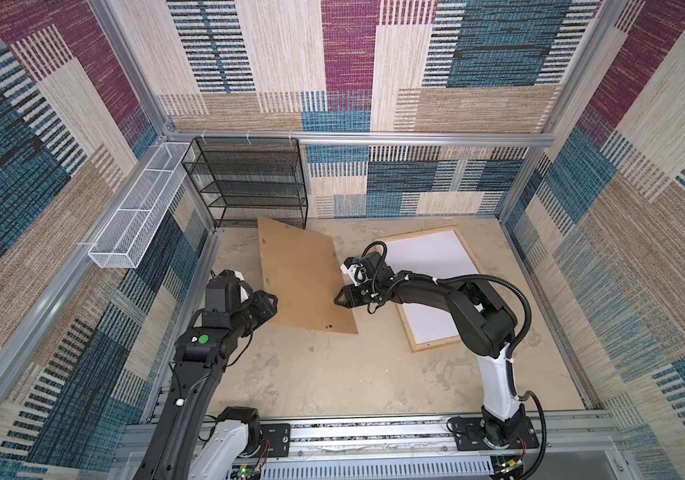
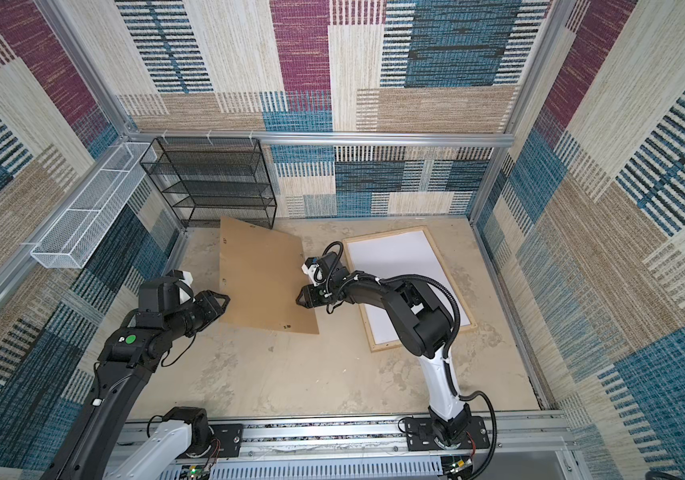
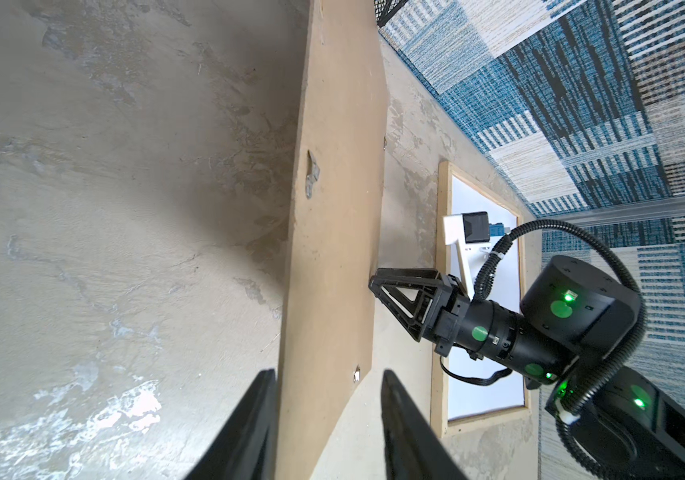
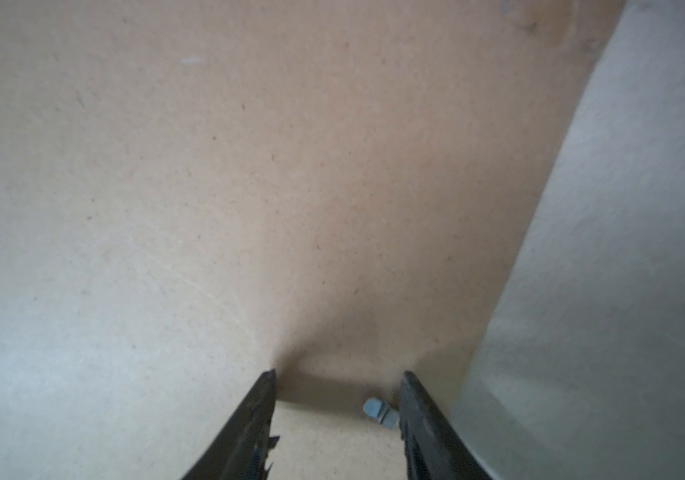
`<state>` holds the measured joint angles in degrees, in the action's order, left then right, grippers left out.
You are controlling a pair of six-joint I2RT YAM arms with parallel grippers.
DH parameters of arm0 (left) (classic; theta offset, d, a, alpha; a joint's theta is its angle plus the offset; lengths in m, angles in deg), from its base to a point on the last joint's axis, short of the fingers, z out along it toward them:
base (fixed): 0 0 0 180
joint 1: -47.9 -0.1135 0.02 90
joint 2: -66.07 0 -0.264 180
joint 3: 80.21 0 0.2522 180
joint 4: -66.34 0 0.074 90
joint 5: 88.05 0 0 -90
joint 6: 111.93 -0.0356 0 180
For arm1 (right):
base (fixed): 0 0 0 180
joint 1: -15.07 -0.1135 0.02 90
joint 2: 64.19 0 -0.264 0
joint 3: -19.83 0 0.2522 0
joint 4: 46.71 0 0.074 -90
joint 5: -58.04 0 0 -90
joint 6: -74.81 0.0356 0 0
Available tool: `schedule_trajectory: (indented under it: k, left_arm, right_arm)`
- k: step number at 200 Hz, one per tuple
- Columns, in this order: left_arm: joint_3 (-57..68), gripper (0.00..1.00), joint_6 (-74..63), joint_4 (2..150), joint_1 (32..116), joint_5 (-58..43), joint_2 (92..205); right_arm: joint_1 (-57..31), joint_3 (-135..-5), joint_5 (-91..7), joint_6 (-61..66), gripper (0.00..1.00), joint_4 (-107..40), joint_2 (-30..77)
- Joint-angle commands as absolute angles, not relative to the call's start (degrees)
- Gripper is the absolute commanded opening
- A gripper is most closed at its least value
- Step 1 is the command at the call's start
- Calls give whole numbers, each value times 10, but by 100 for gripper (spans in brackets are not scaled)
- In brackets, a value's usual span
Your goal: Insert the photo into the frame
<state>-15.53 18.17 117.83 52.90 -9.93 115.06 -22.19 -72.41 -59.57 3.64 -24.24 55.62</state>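
Note:
The frame [image 1: 436, 344] [image 2: 423, 338] lies flat at the right, its pale wood bars around a plain white sheet [image 1: 428, 253]. I cannot tell whether that sheet is the photo's back; no printed side shows. A brown backing board [image 1: 303, 278] [image 3: 332, 208] sits tilted left of the frame. My left gripper [image 1: 272, 301] [image 3: 328, 372] is open and straddles the board's left edge, one finger against it and the other apart. My right gripper [image 1: 338, 300] [image 4: 338, 372] is open, with its tips at the board's right side beside a small grey clip [image 4: 378, 409].
A black mesh rack [image 1: 249, 183] stands at the back left, and the board's far corner reaches its base. A white wire basket [image 1: 137, 216] hangs on the left wall. The right arm crosses above the frame. Patterned walls enclose the floor, and a rail [image 1: 374, 432] runs along the front.

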Motion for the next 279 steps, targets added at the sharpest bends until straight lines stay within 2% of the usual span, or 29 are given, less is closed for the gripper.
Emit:
schedule_trajectory:
  k: [1,70,174,279]
  left_arm:
    - [-147,44,163,1119,530,-171,1157]
    - [-120,49,140,1135,530,-167,1166]
    - [-125,27,134,1136,530,-151,1197]
    - [-148,23,152,1093,530,-180,1208]
  right_arm:
    - [-222,-717,-620,40,50,-237,551]
    - [-209,-699,-641,43,51,-252,539]
    - [-196,-689,-652,45,51,-259,526]
    - [-195,-677,-707,58,49,-292,531]
